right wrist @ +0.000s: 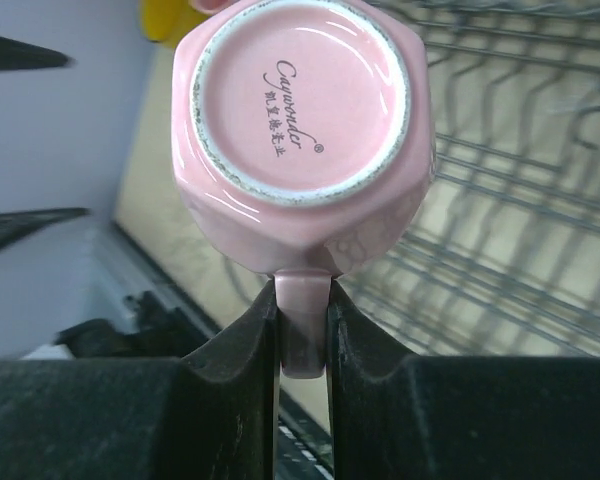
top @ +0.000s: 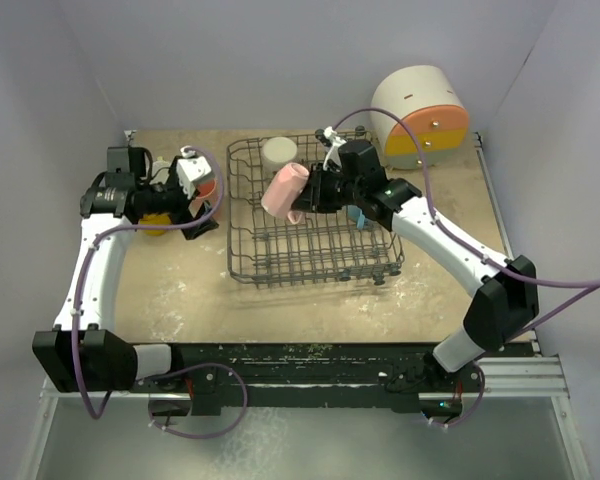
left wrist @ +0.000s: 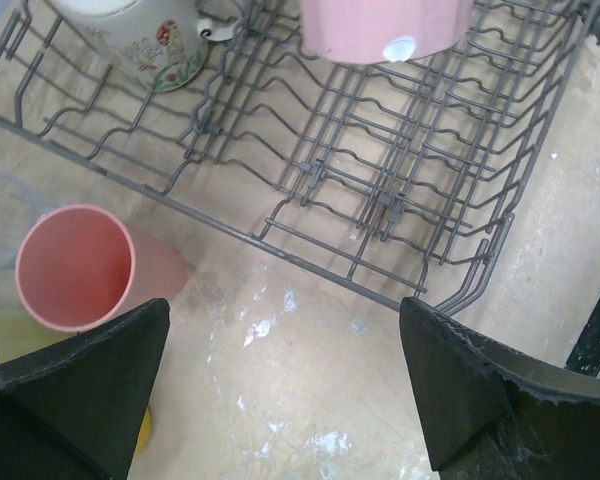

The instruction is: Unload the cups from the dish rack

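The dark grey wire dish rack [top: 310,250] stands mid-table. My right gripper [top: 315,190] reaches over it and is shut on the handle [right wrist: 305,320] of a pink mug [top: 283,187], held on its side above the wires. In the right wrist view the mug's base [right wrist: 300,120] faces the camera, and my right gripper [right wrist: 303,300] pinches the handle. A cream floral mug [top: 278,152] stands in the rack's far corner. A light blue cup [top: 358,215] peeks out behind the right wrist. My left gripper [left wrist: 283,340] hangs open and empty over the table, left of the rack.
A salmon tumbler [left wrist: 75,265] stands on the table by the rack's left side, close to my left fingers. A yellow cup [top: 155,225] sits under the left arm. A round white container [top: 420,115] with an orange and yellow front stands at the back right.
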Action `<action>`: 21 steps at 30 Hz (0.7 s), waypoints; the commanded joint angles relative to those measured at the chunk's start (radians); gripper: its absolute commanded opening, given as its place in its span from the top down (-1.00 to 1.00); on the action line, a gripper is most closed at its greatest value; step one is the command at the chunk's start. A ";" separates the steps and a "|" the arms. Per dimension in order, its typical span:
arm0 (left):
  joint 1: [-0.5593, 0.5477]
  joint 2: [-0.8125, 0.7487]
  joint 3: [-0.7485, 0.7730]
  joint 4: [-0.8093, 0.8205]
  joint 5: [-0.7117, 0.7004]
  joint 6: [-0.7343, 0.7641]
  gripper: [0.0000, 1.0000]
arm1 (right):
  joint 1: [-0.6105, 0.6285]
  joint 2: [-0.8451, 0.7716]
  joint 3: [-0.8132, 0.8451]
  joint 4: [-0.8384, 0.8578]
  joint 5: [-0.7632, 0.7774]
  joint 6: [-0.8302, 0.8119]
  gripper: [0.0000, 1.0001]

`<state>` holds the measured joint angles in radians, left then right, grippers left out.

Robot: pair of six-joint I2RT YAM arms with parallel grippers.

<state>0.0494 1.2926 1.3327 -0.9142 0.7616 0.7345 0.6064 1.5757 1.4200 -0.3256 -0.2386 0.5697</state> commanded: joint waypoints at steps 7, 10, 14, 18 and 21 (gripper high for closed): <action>-0.103 -0.225 -0.162 0.199 0.016 0.213 -0.91 | 0.006 -0.047 -0.144 0.681 -0.413 0.569 1.00; -0.103 -0.269 -0.167 0.235 0.011 0.246 -0.85 | 0.011 -0.034 -0.193 0.865 -0.459 0.723 1.00; -0.103 -0.324 -0.194 0.289 0.025 0.253 -0.75 | 0.026 -0.016 -0.231 1.032 -0.479 0.859 1.00; -0.103 -0.352 -0.194 0.342 0.052 0.189 -0.63 | 0.054 0.004 -0.248 1.134 -0.477 0.942 1.00; -0.103 -0.350 -0.169 0.357 0.080 0.122 -0.55 | 0.074 0.018 -0.262 1.234 -0.475 1.009 1.00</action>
<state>-0.0528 0.9489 1.1416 -0.6365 0.7738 0.9257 0.6514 1.6104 1.1500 0.5846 -0.6720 1.4315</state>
